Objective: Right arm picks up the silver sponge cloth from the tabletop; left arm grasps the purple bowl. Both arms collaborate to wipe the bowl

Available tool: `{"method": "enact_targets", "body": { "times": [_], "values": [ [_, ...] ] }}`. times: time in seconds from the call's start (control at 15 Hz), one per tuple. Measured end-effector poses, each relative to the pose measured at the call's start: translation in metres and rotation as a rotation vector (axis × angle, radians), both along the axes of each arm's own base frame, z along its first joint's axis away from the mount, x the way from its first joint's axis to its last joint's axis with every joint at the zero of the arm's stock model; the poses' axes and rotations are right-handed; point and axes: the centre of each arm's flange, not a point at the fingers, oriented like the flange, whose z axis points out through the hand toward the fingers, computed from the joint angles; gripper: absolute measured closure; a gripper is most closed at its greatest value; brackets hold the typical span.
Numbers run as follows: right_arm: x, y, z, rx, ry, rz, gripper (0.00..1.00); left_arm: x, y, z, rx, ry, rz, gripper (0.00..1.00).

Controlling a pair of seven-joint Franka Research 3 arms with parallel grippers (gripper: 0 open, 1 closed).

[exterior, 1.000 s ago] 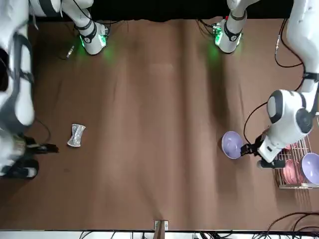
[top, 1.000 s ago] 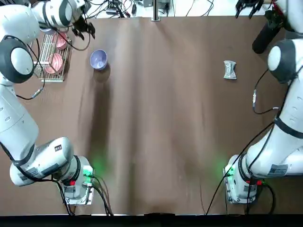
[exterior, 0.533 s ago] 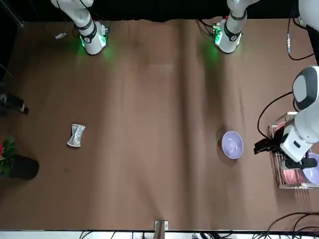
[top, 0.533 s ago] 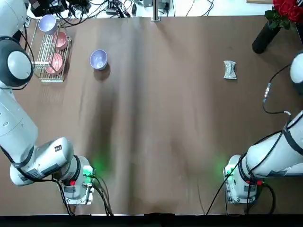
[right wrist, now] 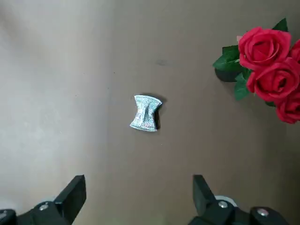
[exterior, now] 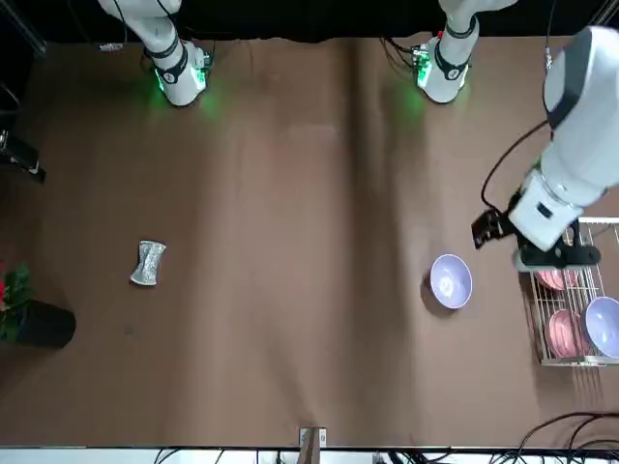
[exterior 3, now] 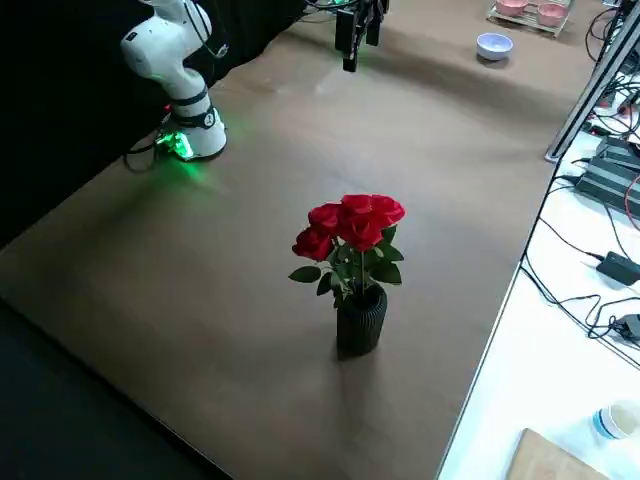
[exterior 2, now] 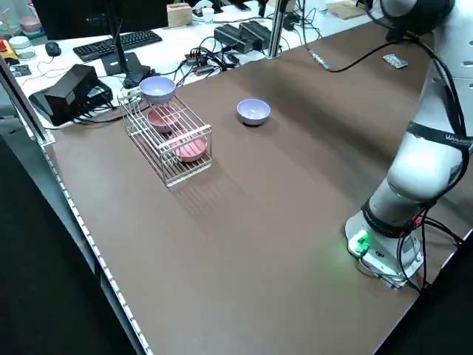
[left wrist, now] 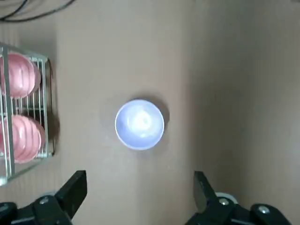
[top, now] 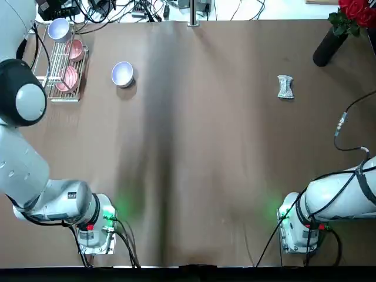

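The purple bowl point(top: 122, 73) stands upright on the brown table at the far left, beside a wire rack; its inside is pale point(left wrist: 139, 124). My left gripper point(left wrist: 139, 180) hangs high above it, open and holding nothing, and in the front view it shows just robot-side of the bowl point(exterior: 451, 281). The silver sponge cloth point(top: 285, 86) lies flat at the far right, pinched in the middle point(right wrist: 146, 113). High over the cloth, my right gripper point(right wrist: 138, 183) is open with nothing between its fingers.
A wire rack point(top: 61, 61) at the far left corner holds pink bowls and a second purple bowl point(top: 59, 28). A dark vase of red roses point(top: 329, 44) stands at the far right corner, close to the cloth. Cables and devices lie beyond the far edge.
Both arms have swung. In the front view the left wrist moved from beside the rack to the robot's side of the bowl. The bowl and the cloth have not moved.
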Motion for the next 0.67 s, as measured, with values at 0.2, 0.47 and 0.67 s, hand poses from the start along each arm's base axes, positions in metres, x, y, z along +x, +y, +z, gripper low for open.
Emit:
{"method": "enact_targets", "body": {
  "times": [0.2, 0.47, 0.67],
  "values": [
    [0.000, 0.001, -0.001, 0.001, 0.001, -0.027, 0.00, -0.011, 0.003, -0.001, -0.052, 0.010, 0.025, 0.00],
    [0.000, 0.002, 0.000, 0.002, 0.003, -0.048, 0.00, -0.017, 0.035, -0.009, -0.085, -0.003, 0.075, 0.00],
    [0.000, 0.002, -0.001, 0.002, 0.005, -0.050, 0.00, -0.017, 0.033, -0.008, -0.086, -0.010, 0.072, 0.00]
  ]
}}
